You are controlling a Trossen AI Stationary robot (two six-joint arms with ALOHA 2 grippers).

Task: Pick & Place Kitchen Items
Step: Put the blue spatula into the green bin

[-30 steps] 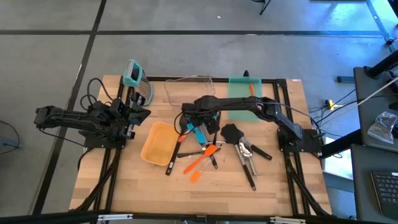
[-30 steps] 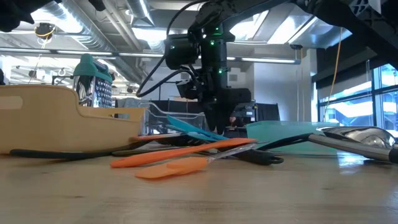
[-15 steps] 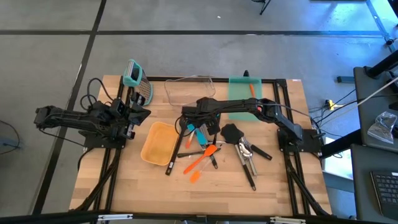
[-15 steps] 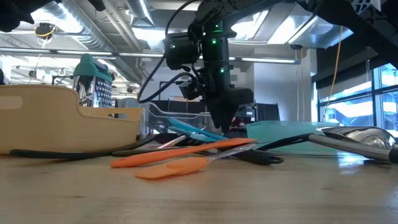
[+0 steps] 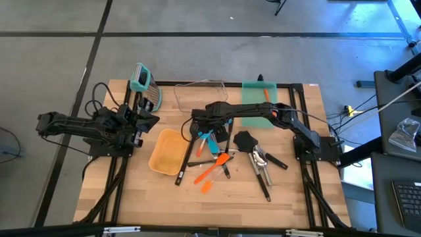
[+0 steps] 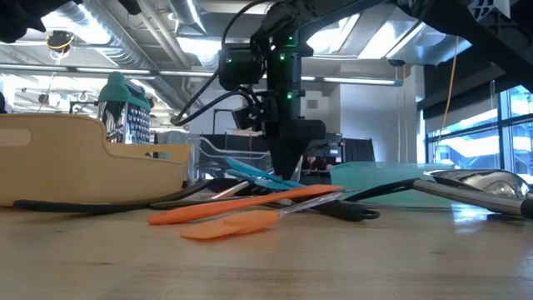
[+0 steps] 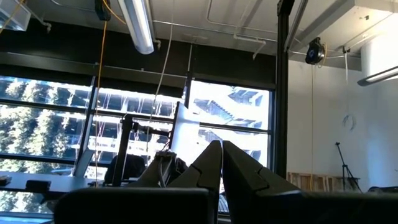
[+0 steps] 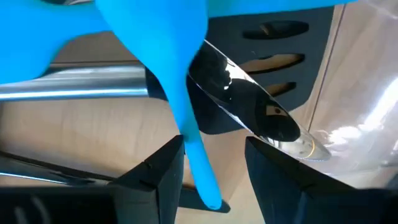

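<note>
The kitchen items lie in a loose pile at the table's middle. They include a teal spatula (image 5: 209, 139) (image 8: 168, 56), orange spatulas (image 5: 214, 170) (image 6: 250, 208), a black slotted turner (image 5: 245, 139) and a silver scoop (image 5: 260, 161) (image 6: 475, 185). My right gripper (image 5: 204, 130) (image 6: 287, 171) (image 8: 211, 149) is down on the pile's far left part. It is open, with one finger on each side of the teal spatula's handle. A black slotted turner and a shiny metal piece lie under the spatula. My left gripper (image 5: 150, 120) (image 7: 219, 149) waits shut at the table's left, pointing upward into the room. My right gripper comes from above and stands open astride the teal spatula's handle near its free end (image 8: 198, 168). One finger (image 8: 163, 165) is right beside the handle, but I cannot tell whether it touches. The spatula rests on the utensils beneath it.
A yellow tray (image 5: 168, 150) (image 6: 83, 167) sits left of the pile. A teal-topped grater (image 5: 146, 89) stands at the far left. A clear container (image 5: 197, 95) and a teal board (image 5: 260, 99) lie along the far edge. Bare wood shows toward the near edge.
My right gripper has stayed low over the pile, swaying a little toward the table's right and then back left. The utensils lie much as before.
</note>
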